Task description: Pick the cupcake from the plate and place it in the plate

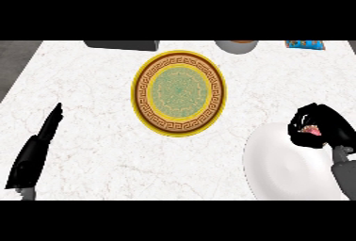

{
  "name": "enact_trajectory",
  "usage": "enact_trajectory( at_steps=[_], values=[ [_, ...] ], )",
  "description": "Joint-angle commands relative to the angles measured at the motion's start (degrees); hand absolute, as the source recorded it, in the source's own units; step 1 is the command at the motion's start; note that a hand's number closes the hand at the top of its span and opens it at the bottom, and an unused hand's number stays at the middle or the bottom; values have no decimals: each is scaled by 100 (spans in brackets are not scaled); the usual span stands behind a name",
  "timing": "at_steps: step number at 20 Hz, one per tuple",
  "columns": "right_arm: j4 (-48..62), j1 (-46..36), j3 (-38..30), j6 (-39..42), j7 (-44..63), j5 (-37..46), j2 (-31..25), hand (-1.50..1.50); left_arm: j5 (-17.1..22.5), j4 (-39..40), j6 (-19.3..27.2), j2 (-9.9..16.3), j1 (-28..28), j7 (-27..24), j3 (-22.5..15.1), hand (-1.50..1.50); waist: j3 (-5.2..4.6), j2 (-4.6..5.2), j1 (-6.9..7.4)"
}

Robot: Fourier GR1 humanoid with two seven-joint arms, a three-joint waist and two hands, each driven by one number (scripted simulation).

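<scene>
A white plate (278,162) lies at the counter's lower right. Over its upper right part my right hand (327,124) is curled round the cupcake (313,130), of which only a bit of pink shows between the black fingers. A yellow plate (179,92) with a brown key-pattern band and green centre lies at the middle of the counter, up and to the left of that hand, with nothing on it. My left hand (35,150) rests at the left edge, fingers straight and pointing up, holding nothing.
Along the counter's far edge stand a dark grey flat object (122,44), a grey bowl (236,46) and a blue packet (306,44). The counter's left edge runs diagonally beside my left hand.
</scene>
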Motion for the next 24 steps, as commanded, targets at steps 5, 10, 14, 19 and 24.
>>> enact_trajectory(
  at_steps=[5, 10, 14, 19, 24],
  values=[
    [2206, -1743, -39, -595, -1942, 893, -408, 150, -188, 5, 120, -183, -8, 160, -162, 0, 14, -23, -89],
    [2332, -2418, -345, -1388, -2598, 974, -316, 150, -68, 228, 106, -157, -65, -18, 67, 0, 3, -58, -230],
    [1831, -2648, -486, -1302, -3196, 633, -252, 150, -25, 139, 65, -49, 215, -124, 224, 0, -5, -115, -345],
    [933, -2516, -565, -257, -3565, -182, -172, 150, -78, -120, 156, -174, 322, 162, 198, 0, -6, -160, -474],
    [559, -3342, -307, 101, -2666, -110, 402, 150, -3, 227, -72, -67, 184, -104, 358, 0, -10, -128, -413]
  ],
)
